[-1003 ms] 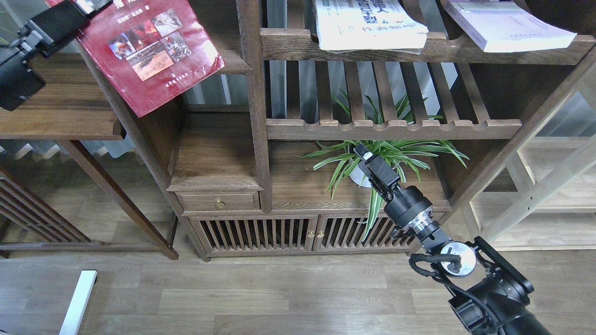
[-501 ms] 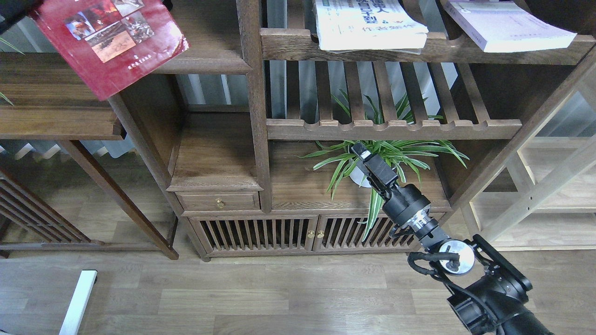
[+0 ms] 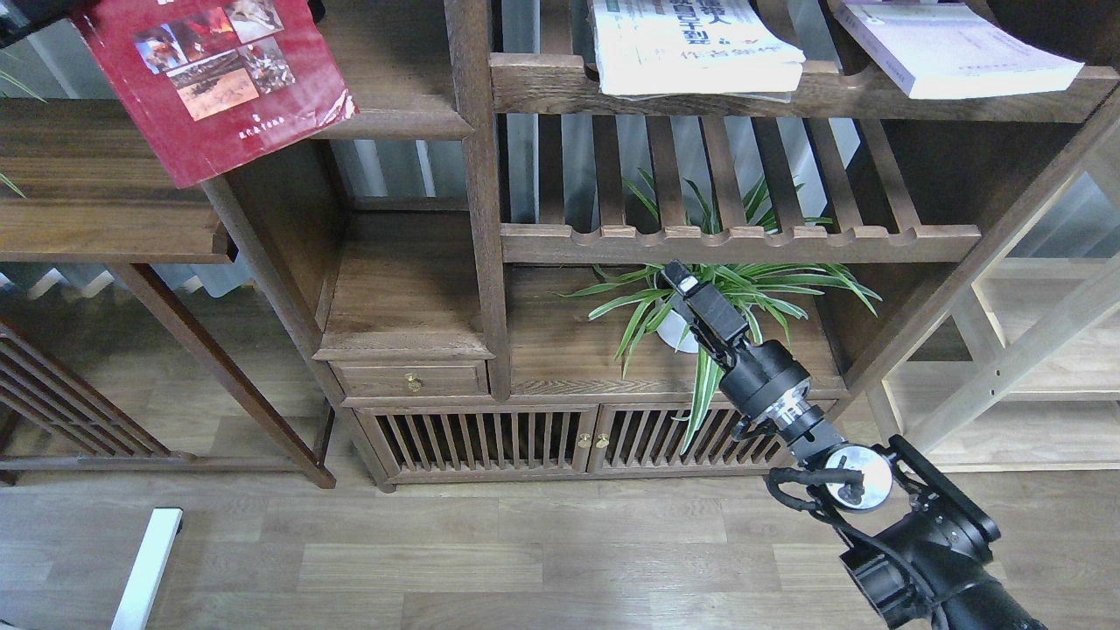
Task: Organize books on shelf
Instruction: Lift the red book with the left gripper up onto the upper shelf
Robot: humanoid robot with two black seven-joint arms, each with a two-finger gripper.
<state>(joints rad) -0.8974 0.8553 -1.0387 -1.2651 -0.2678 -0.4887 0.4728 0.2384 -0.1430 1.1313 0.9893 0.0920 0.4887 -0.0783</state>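
Note:
A thin red book (image 3: 219,83) with photos on its cover hangs tilted at the upper left. Its right corner lies over the dark shelf plank (image 3: 398,118) with the moulded front edge. Only a dark sliver of my left gripper (image 3: 26,10) shows at the top left corner, at the book's upper edge. The white book with blue characters (image 3: 691,44) and the pale lavender book (image 3: 949,48) lie flat on the upper slatted rack at the right. Lower down, my right gripper (image 3: 675,278) points up at the plant, holding nothing; its fingers cannot be told apart.
A potted spider plant (image 3: 726,293) stands on the cabinet top just behind my right gripper. A scalloped slatted rack (image 3: 744,238) runs above it. A thick upright post (image 3: 477,192) splits the bookcase. A low side table (image 3: 114,227) stands at the left, and a pale wooden frame (image 3: 1032,350) at the right.
Over the second, the red book rose and went left, and my left gripper left the view almost entirely. In the last half second it edged slightly right. My right arm barely moved.

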